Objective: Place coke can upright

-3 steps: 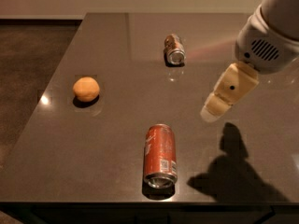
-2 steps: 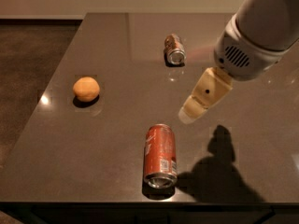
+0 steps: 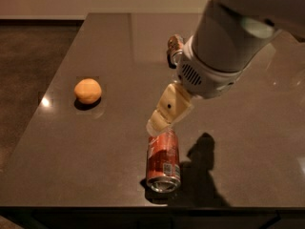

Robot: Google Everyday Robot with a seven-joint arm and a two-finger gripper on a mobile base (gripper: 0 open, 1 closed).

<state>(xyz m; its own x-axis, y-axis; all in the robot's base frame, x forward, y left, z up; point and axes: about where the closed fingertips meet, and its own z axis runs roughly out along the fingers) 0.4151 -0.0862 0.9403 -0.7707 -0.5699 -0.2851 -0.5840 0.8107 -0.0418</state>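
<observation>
Well to the left of the tool, and a little farther back, we note an orange round object [image 3: 88,90] resting on the worktop [image 3: 71,175]; we judge it irrelevant to the step. The tool [image 3: 157,125] hangs slanted, tip pointing down and to the left, directly over the far end of the coke can [image 3: 163,159]. The coke can lies on its side immediately below and in front of the tool tip. Its long axis runs from the tool toward the near edge of the worktop, with the silver end facing that edge. The tip does not touch the coke can but hovers above it. The tool is fully open, and we see nothing held in it. We judge that the coming move requires the tool to straddle the can body across that long axis. Behind the tool and slightly to its right, a duller can [image 3: 174,47] lies partly hidden by the arm [image 3: 224,51]. To the right of the coke can falls the arm's shadow [image 3: 204,168].
</observation>
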